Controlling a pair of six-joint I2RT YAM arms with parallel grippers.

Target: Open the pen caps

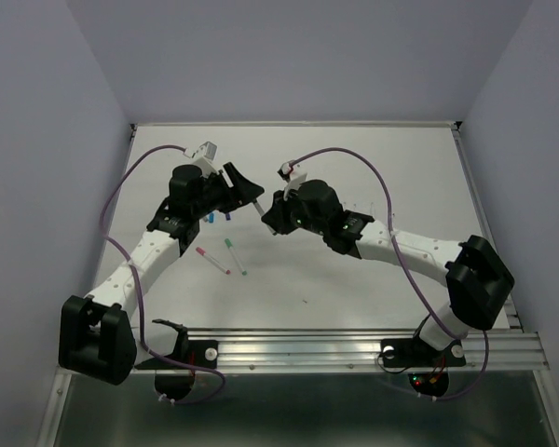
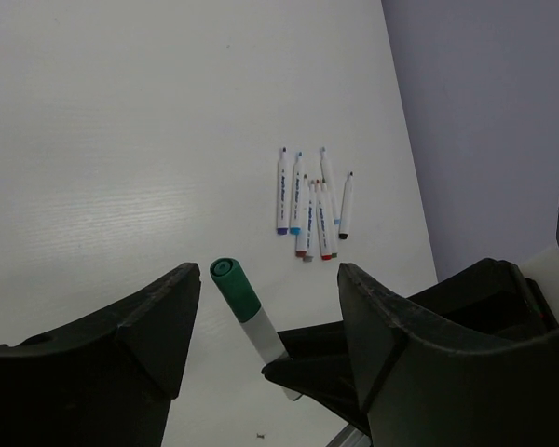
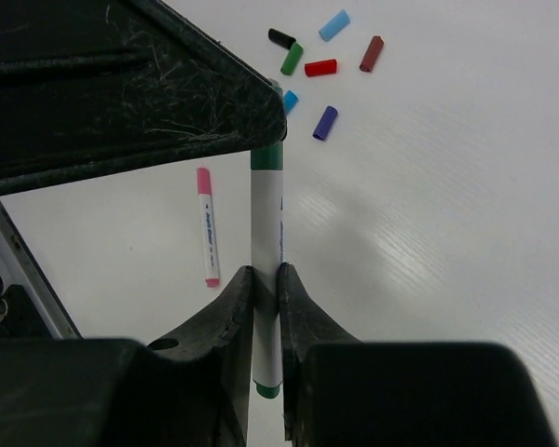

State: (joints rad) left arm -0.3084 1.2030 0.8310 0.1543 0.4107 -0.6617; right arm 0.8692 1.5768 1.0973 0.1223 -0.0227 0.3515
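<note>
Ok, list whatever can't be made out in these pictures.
- Right wrist: top of the green cap, behind the left claw.
- Left wrist: lower barrel of the green pen, behind the right claw; print on the grouped pens, too small.
- Top: loose caps, mostly under the left arm.

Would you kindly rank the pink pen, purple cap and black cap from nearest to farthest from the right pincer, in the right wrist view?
From the right pincer:
1. pink pen, just left of it.
2. purple cap, farther out, slightly right.
3. black cap, at the far top.
</note>
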